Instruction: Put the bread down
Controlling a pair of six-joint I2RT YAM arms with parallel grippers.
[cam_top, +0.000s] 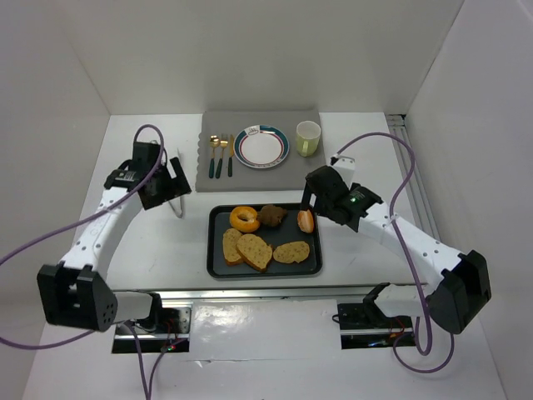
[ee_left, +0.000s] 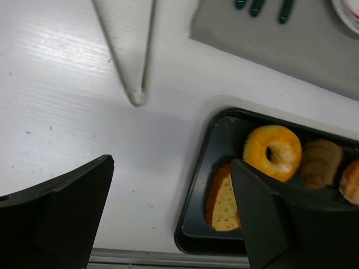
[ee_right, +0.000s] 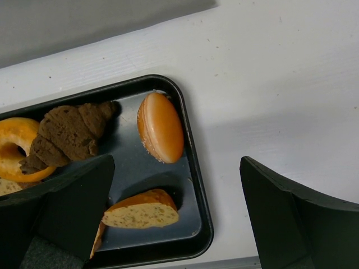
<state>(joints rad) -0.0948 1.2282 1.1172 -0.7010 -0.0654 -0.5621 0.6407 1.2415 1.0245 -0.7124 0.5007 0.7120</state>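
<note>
Bread slices (cam_top: 254,250) are lying in the near half of the black tray (cam_top: 210,250); neither claw has any of them.

I see the right gripper (ee_right: 176,168) with its jaws wide apart and nothing between them. It hangs over the tray's right rim. The orange bun (ee_right: 161,127) is just on the far side of that gap, at the tray's right edge, and one slice end shows just near-left of it.

I see the left gripper (ee_left: 171,168) spread wide too, holding nothing. It is over bare white table (cam_top: 150,242), just left of the tray's left rim and not touching it. Its right finger overlaps the tray's near-left part in the wrist view.

Outward from there, I count three slices along the tray's near side, the left two overlapping. A ring-shaped bagel (cam_top: 244,219) sits at the far left of the tray. A dark brown croissant (cam_top: 271,216) lies just right of it, between bagel and bun.

The tray sits centre-near on the table, between the two arms. Past it on the far side is a grey mat (cam_top: 300,171). It carries cutlery (cam_top: 221,154) on the left, a rimmed plate (cam_top: 261,146) in the middle and a pale green cup (cam_top: 308,137) on the right.
</note>
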